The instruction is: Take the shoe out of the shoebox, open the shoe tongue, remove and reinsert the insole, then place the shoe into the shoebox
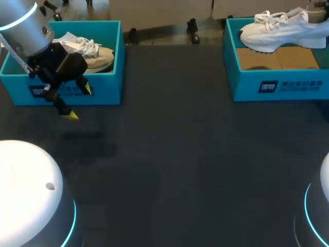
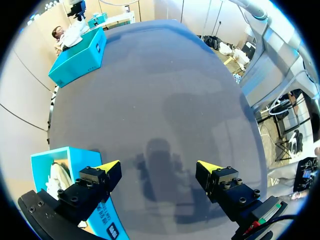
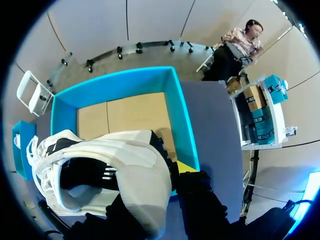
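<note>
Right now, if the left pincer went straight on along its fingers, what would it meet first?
Most likely the bare dark table top, just beside the left shoebox. The left pincer is open with nothing between its fingers. How far off the table lies is unclear.

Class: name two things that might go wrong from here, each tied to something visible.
The right gripper holds the shoe only at its heel rim, above the right box; it might slip or tilt. The open left gripper hangs close to the left box and might knock it.
</note>
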